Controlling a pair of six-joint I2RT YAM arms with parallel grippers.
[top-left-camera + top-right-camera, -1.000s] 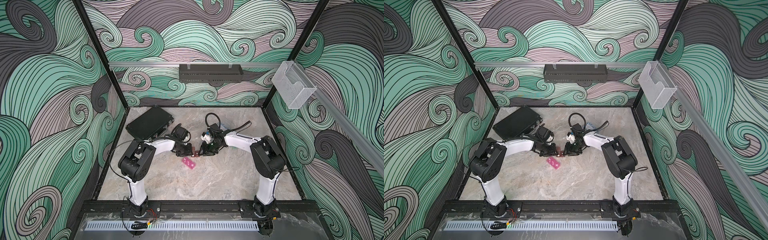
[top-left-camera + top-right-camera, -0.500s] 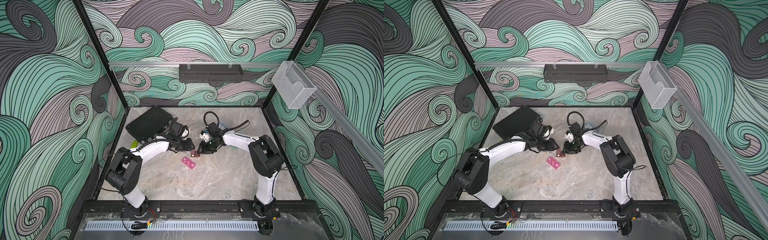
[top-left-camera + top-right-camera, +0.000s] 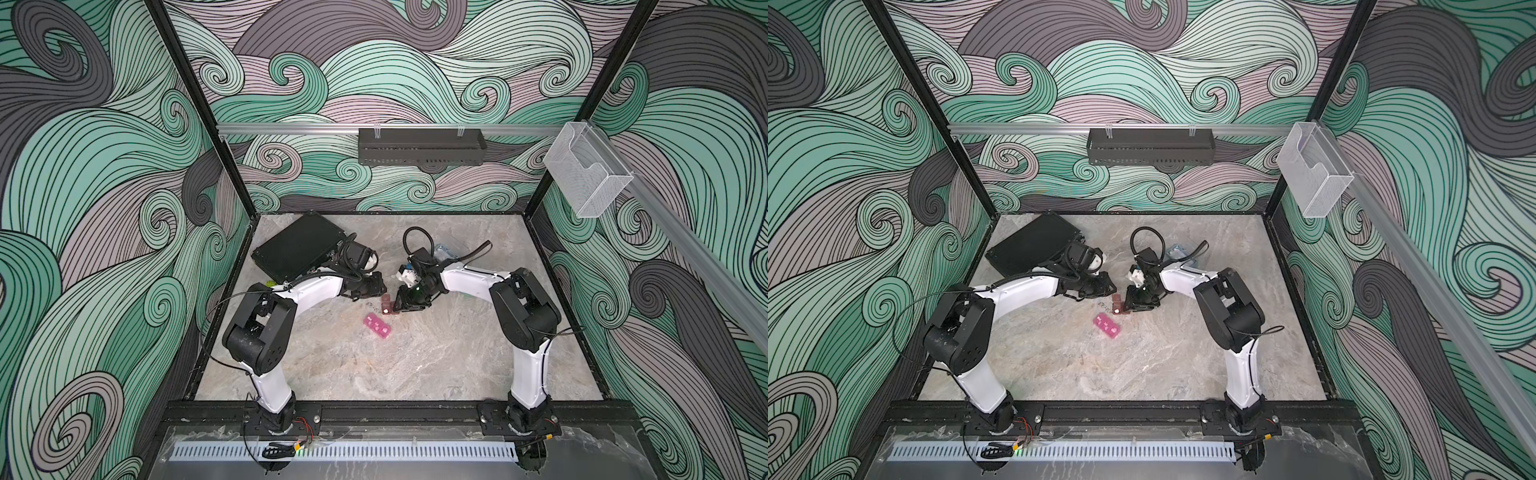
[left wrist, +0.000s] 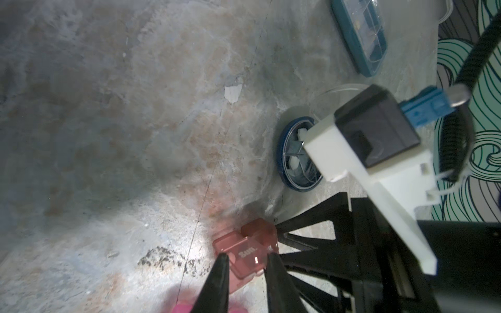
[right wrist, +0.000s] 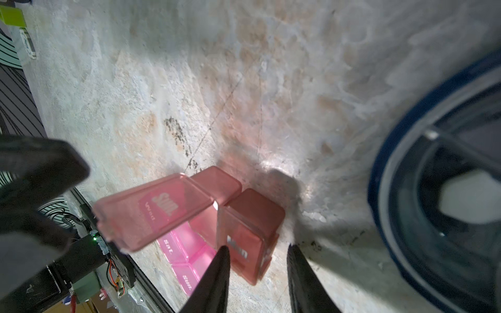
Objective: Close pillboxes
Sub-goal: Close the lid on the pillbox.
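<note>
While the brown two-cell pillbox (image 5: 252,214) stood near the worktop (image 3: 374,374) centre, Sun lid (image 5: 151,216) raised, the right end effector (image 5: 257,250) straddled it narrowly, likely bracing, grip unconfirmed; the left end effector (image 4: 248,258), narrow and empty, hovered by the lid.

Arm shells: white, smooth, on left arm (image 3: 309,291) and right arm (image 3: 469,286)
Joints (image 3: 253,332): black rounded housings
Gripper fingers (image 4: 217,284): black, thin, tapering
Wrist camera (image 4: 376,132): black box, white bracket (image 4: 379,187), blue plug (image 4: 423,111)
Cables (image 4: 475,54): black, looped
Bases (image 3: 282,419): black plates with screws

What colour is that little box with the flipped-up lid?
The pillbox is translucent reddish-brown, clearest in the right wrist view.
</note>
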